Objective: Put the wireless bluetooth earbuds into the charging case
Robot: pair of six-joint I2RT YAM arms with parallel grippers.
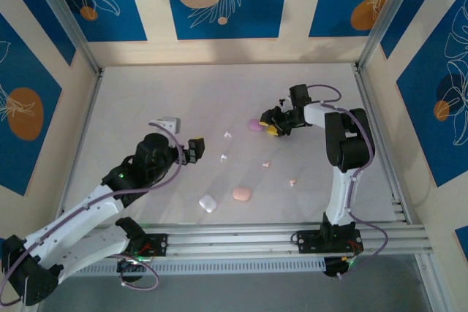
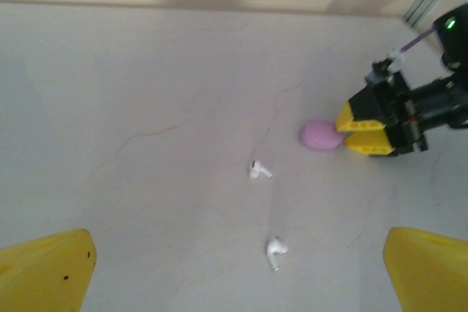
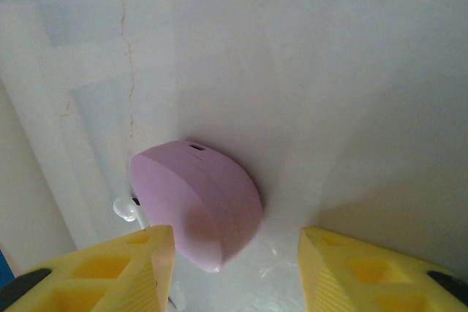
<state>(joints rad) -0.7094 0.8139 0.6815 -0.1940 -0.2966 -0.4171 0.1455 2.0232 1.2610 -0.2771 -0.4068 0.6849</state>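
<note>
Two white earbuds (image 1: 227, 135) (image 1: 224, 157) lie mid-table, ahead of my left gripper (image 1: 194, 149). The left wrist view shows them (image 2: 259, 171) (image 2: 276, 251) beyond its open yellow fingers (image 2: 47, 272). Two pale pink earbuds (image 1: 266, 164) (image 1: 292, 181) lie further right. A closed lilac charging case (image 1: 254, 126) rests on the table. My right gripper (image 1: 270, 122) stands open at that case (image 3: 194, 206), which lies partly between its fingers (image 3: 110, 268), nearer the left one. A white earbud (image 3: 126, 208) peeks out behind the case.
A white case (image 1: 208, 203) and a pink case (image 1: 241, 193) sit near the front edge. A small white camera mount sits on the left arm. Aluminium frame posts and walls bound the table (image 1: 146, 100).
</note>
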